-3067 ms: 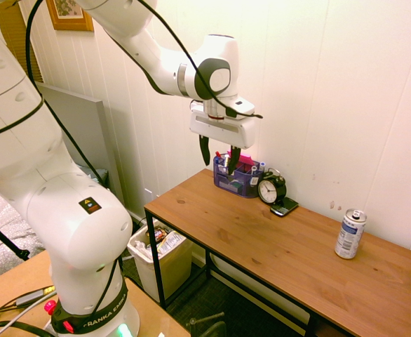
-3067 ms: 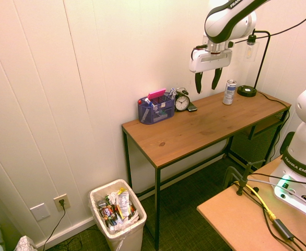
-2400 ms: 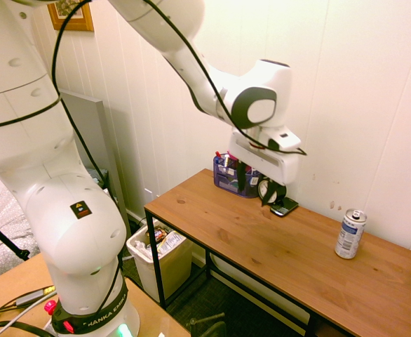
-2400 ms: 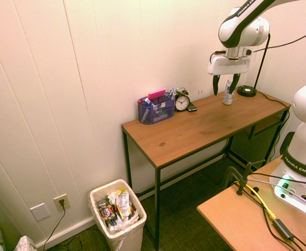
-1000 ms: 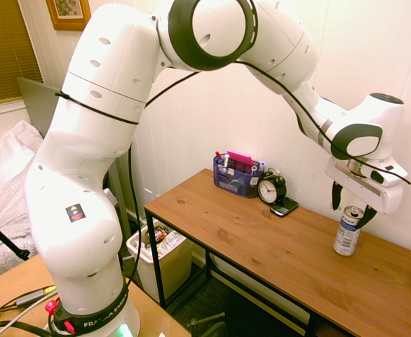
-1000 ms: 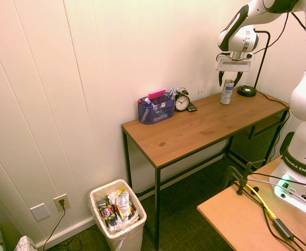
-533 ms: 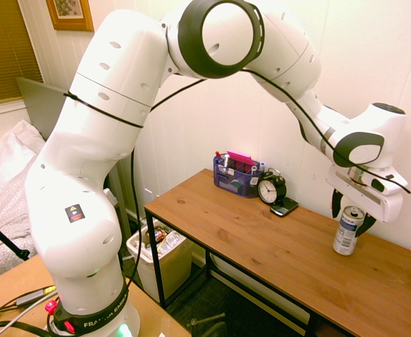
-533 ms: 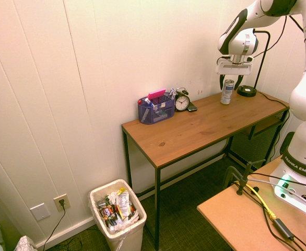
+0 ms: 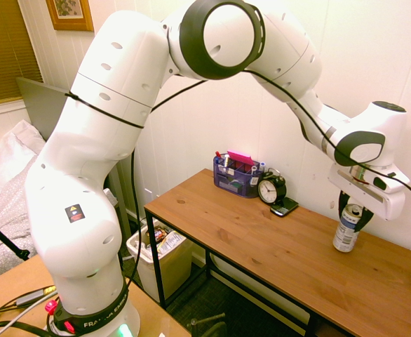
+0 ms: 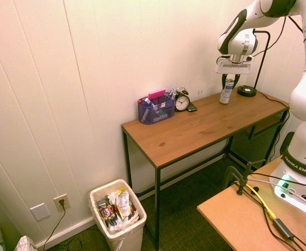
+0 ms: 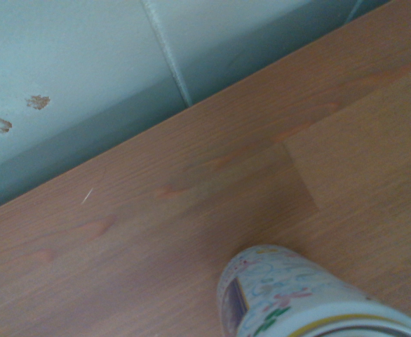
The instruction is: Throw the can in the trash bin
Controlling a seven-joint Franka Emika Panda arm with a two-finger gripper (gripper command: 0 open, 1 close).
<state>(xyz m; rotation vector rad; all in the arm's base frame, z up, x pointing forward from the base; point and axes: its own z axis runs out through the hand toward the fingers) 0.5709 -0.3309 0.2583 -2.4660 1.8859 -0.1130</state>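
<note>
**The gripper is down around the top of the can**

The can (image 9: 346,233) is tall, thin and round. Its skin is smooth silver-white metal with blue marks on the side. In the wrist view the can (image 11: 311,298) shows small colored print and a thin yellow ring near its top edge. It stands straight up on the wooden table (image 9: 261,246), close to the white wall and well apart from the other things.

The gripper (image 9: 355,213) sits over the top of the can. Its two dark fingers (image 9: 343,205) reach down on each side of the can's upper part, close to it. I cannot tell if they are squeezing it yet. From the other side, the top of the can (image 10: 226,93) shows between the fingers.

The table is flat brown wood with lines and small knots in it, on thin black metal legs. On it are a see-through blue desk organizer (image 9: 238,175) and a round black alarm clock (image 9: 271,189).

The trash bin (image 10: 118,216) stands on the floor beside the table's far end. It is a cream plastic box with a white bag and paper litter inside.
</note>
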